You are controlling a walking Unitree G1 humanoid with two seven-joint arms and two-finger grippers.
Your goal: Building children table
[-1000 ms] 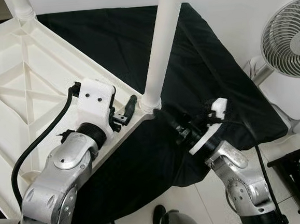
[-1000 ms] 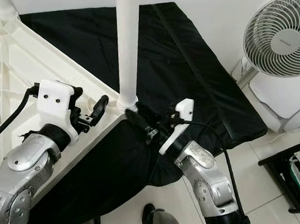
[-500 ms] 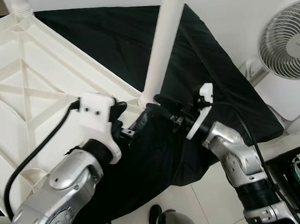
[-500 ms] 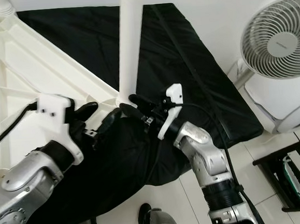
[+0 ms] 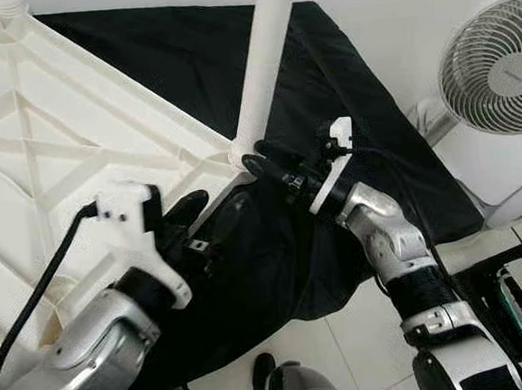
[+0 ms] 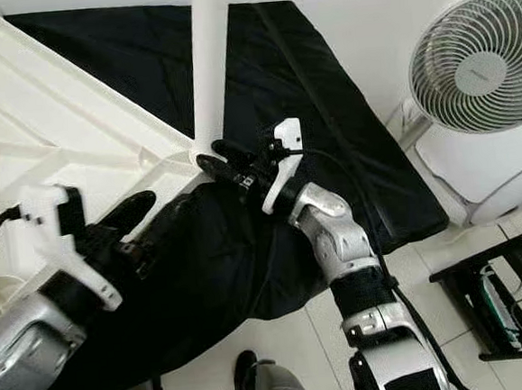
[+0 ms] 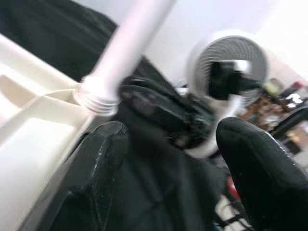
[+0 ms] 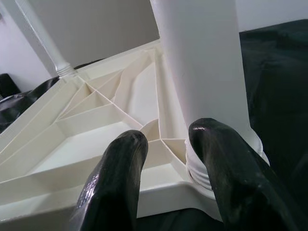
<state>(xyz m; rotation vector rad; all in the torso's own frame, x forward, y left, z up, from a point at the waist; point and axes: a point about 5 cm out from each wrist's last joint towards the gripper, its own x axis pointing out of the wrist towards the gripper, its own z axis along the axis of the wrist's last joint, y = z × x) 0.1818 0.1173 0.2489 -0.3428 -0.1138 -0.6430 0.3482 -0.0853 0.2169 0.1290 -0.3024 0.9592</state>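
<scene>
1. On a black cloth-covered surface (image 5: 362, 106) lies the upturned white plastic ribbed children's table top (image 5: 51, 166), two round white legs (image 5: 260, 68) standing upright in their corner sockets.
2. Right tool (image 5: 256, 159): black fingers parted, set at the threaded base of the leg, on either side of the socket corner.
3. Left tool (image 5: 210, 219): fingers spread wide, holding nothing, just beside the table top's edge over the cloth.
4. White round floor fan (image 5: 491, 73): stands on the tiled floor at the robot's right.

a home room: tiled floor (image 5: 362, 332), standing fan (image 5: 491, 68), black mattress (image 5: 168, 53).
</scene>
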